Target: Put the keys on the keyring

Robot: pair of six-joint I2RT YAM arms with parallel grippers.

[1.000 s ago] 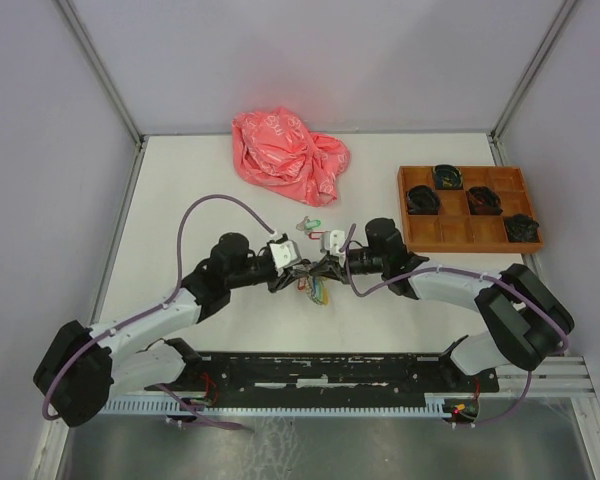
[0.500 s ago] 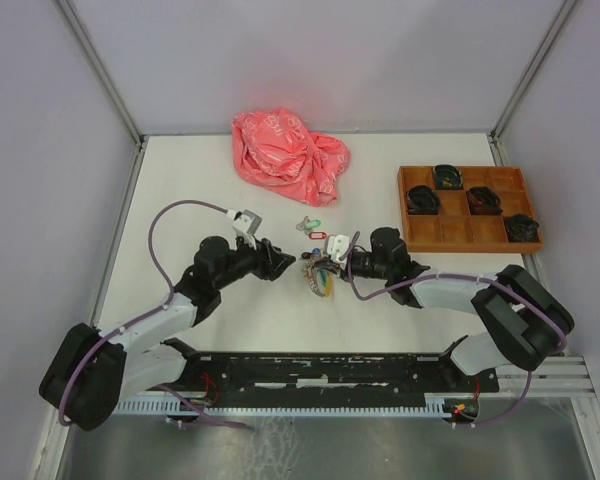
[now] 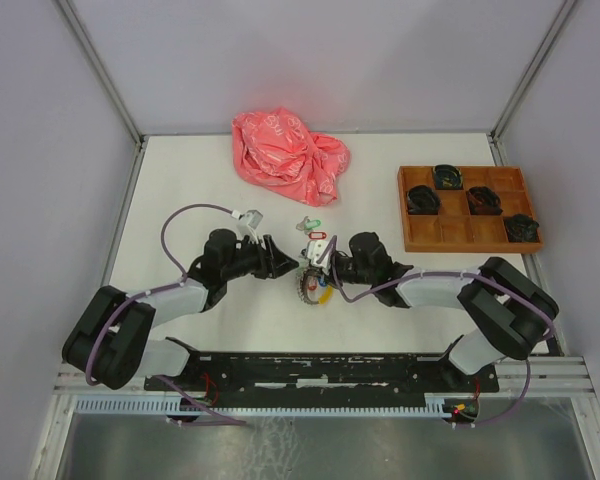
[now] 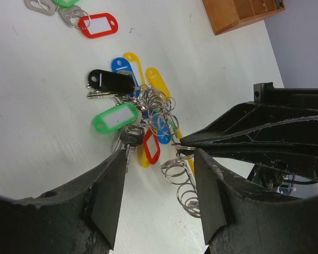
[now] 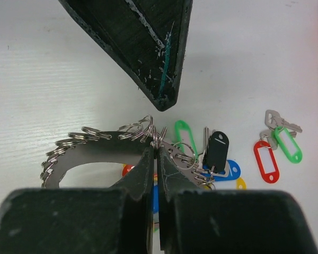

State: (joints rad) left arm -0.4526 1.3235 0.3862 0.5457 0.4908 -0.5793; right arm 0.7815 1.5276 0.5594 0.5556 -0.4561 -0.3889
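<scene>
Steel keys, light, stiff and slippery, probably pinch best at their flat heads; right gripper clamps the keyring, left gripper gapes wide.

We find no words, numbers or brand marks that we can read. The white inserts in the red tag and in the bunch's green tag look blank to us. The pink bag carries a pale print, too small to make out.
</scene>
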